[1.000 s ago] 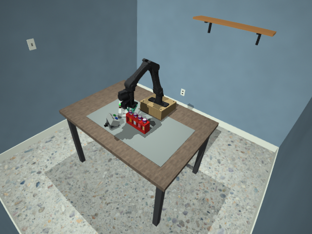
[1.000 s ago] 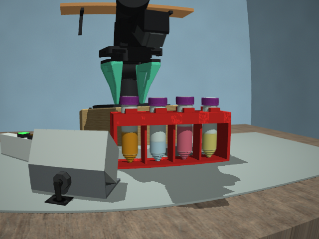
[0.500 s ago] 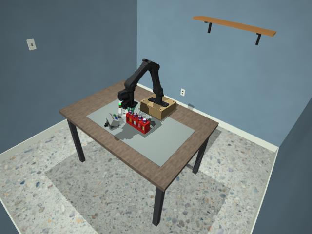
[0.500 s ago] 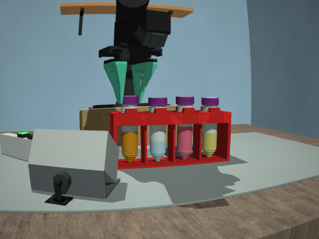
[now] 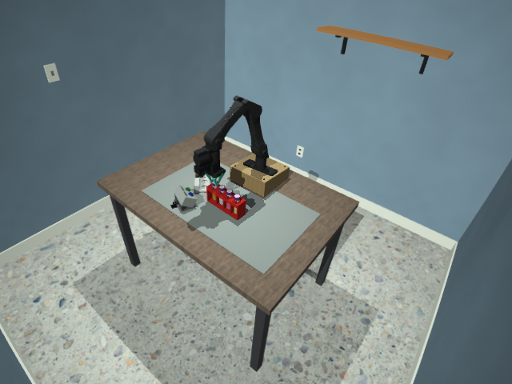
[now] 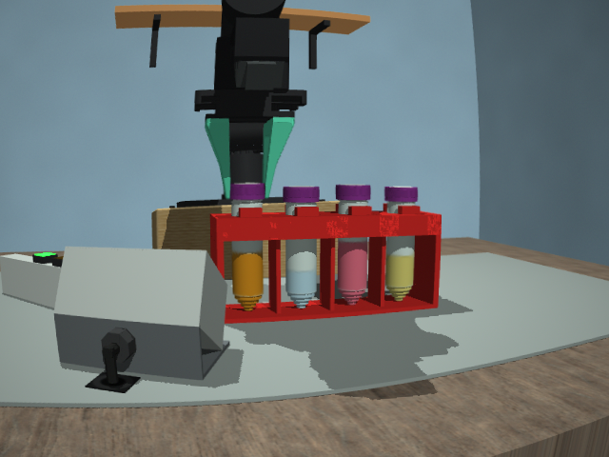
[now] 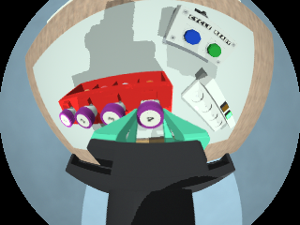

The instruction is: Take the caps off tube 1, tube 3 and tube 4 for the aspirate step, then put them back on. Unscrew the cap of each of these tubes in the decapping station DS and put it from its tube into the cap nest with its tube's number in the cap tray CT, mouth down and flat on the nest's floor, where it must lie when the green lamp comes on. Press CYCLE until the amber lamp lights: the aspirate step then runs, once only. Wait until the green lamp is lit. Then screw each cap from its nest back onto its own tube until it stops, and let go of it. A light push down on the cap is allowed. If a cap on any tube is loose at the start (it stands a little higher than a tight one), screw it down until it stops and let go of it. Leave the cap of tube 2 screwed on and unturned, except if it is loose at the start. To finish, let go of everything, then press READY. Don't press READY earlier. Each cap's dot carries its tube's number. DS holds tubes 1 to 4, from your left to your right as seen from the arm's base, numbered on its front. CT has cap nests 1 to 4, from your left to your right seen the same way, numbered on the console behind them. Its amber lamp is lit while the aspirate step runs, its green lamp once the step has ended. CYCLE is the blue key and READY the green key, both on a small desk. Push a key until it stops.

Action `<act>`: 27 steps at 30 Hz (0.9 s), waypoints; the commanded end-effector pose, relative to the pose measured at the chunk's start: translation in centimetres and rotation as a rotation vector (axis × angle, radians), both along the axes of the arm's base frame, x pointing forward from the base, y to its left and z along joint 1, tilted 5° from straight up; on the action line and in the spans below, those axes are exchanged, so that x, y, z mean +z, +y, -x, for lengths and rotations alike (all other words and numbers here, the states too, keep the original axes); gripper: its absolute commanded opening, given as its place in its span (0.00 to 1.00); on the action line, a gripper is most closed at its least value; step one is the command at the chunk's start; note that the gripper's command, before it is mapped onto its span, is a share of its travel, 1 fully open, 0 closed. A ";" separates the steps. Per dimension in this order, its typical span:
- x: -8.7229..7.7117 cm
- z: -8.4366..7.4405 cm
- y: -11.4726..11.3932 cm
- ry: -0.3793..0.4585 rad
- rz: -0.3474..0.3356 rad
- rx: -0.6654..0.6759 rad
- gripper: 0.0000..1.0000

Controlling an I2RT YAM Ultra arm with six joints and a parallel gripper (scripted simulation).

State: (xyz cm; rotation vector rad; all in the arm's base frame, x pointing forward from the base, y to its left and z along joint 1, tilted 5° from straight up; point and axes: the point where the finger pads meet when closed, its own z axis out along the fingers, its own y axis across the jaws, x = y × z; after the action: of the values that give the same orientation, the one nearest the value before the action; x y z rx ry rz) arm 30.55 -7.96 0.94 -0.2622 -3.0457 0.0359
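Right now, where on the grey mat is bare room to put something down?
Free: the grey mat between the red tube rack and the table's near edge, beyond the rack's shadow. Crowded: around the rack, the grey key desk and the wooden arm base.

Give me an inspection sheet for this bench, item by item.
Surface: wooden table with grey mat.
Job's things: red rack holds four tubes, all capped; key desk; cap tray.
Clutter: nothing seen.
Gripper: gripper shut on the orange tube's cap.
Cables: a short black one from the back of the key desk down to the mat.
Surroundings: blue walls, shelf, speckled floor.
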 end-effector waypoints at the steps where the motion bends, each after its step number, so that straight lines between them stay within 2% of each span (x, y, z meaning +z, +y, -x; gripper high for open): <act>1: 0.3 -0.3 -0.1 -0.017 0.013 -0.139 0.00; 2: 0.3 -0.3 -0.1 -0.017 0.013 -0.139 0.00; 12: 0.3 -0.3 -0.1 -0.022 0.039 -0.456 0.00; 20: 0.3 -0.3 -0.1 -0.022 0.039 -0.456 0.00; 21: 0.3 -0.3 -0.1 -0.022 0.039 -0.456 0.49; 27: 0.3 -0.3 -0.1 -0.022 0.039 -0.456 0.49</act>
State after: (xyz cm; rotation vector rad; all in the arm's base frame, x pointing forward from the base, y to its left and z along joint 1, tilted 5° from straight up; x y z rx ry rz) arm 30.59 -7.97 0.94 -0.9392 -2.9185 0.0636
